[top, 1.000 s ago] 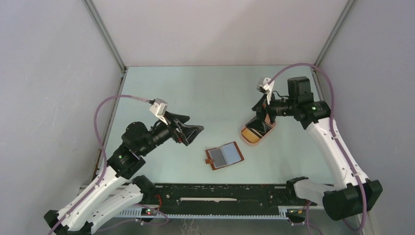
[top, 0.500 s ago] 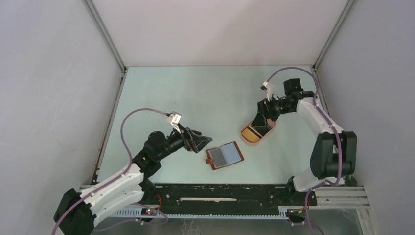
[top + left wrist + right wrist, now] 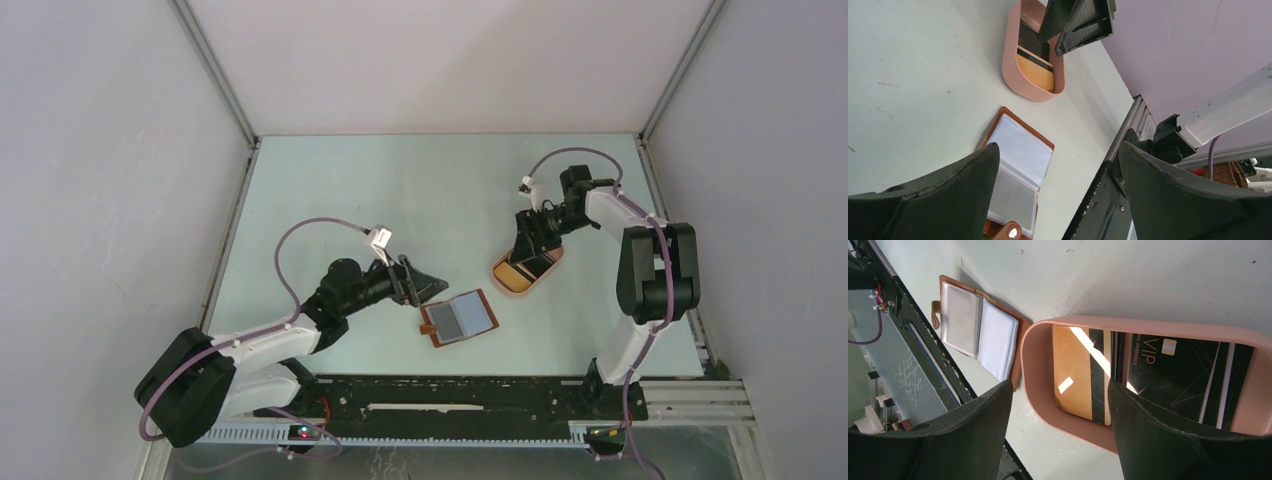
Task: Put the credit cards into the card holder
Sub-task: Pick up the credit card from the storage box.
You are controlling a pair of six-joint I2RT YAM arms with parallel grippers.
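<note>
The card holder (image 3: 460, 317) lies open on the table, clear sleeves up, snap tab toward the left; it also shows as card holder (image 3: 1020, 165) and card holder (image 3: 978, 332). The credit cards sit in a pink tray (image 3: 503, 280): a yellow-orange card (image 3: 1073, 370) with a black stripe beside a black card (image 3: 1173, 375). My left gripper (image 3: 430, 288) hovers open at the holder's left edge, nothing between its fingers (image 3: 923, 200). My right gripper (image 3: 530, 245) is open over the tray's near end, one finger outside the rim, the other above the cards.
The pink tray (image 3: 1010, 80) stands just beyond the holder, to its right. A black rail (image 3: 450, 395) runs along the table's near edge. Grey walls enclose the table on three sides.
My left arm has stretched forward and down toward the card holder. My right gripper has dropped closer to the tray, its jaws a little narrower.
</note>
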